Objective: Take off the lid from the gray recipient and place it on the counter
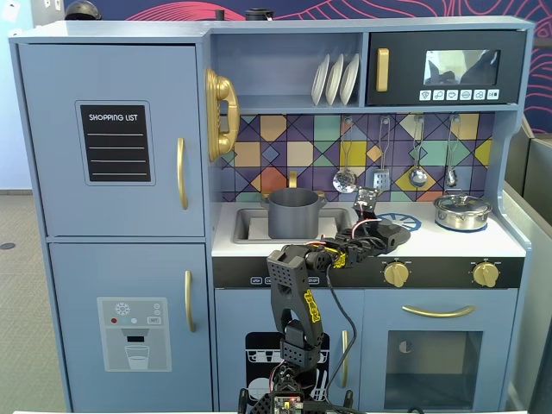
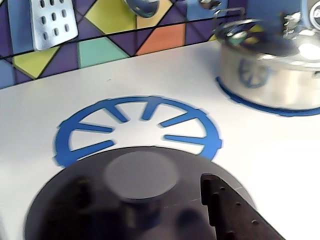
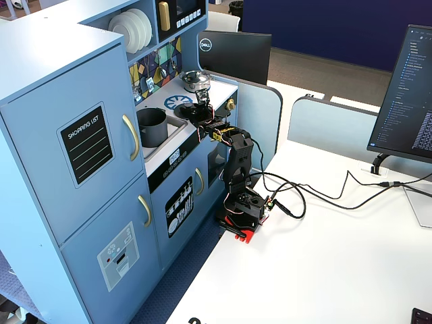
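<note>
The dark gray lid (image 2: 85,200) with its round knob (image 2: 141,174) lies low over the white counter (image 2: 260,160), at the near edge of the blue burner print (image 2: 75,131). My gripper (image 2: 145,192) stands over the knob. Its right finger (image 2: 225,210) is clear of the knob, with a gap between them; the left finger is a dark blur. In a fixed view the lid (image 1: 390,233) is at the counter's front, right of the sink. The gray recipient (image 1: 293,212) stands uncovered in the sink, also in the other fixed view (image 3: 152,126).
The shiny silver pot (image 2: 270,65) with its own lid stands on the right burner, also in a fixed view (image 1: 462,210). Utensils (image 1: 345,179) hang on the backsplash above the counter. The sink basin (image 1: 250,226) lies to the left.
</note>
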`<move>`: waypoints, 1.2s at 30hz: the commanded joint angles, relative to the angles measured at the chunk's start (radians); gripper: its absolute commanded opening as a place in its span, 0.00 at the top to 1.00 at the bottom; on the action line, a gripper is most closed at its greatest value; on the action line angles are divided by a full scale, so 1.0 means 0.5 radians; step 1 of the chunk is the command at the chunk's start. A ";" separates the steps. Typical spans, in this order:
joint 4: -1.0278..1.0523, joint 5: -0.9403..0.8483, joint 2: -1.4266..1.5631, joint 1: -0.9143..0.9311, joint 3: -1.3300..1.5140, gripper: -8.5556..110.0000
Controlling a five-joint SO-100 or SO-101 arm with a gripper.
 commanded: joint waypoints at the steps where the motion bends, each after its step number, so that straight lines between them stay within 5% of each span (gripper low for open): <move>1: -0.037 0.021 0.150 0.012 -0.086 0.68; 8: 0.224 0.074 0.518 -0.144 -0.156 0.76; 13: 1.255 0.160 1.157 -0.316 -0.279 0.93; 21: 2.730 0.233 2.016 -0.764 -0.031 0.93; 31: 2.872 -0.077 2.599 -1.098 1.319 0.93; 36: 3.111 0.058 2.688 -1.190 1.647 0.93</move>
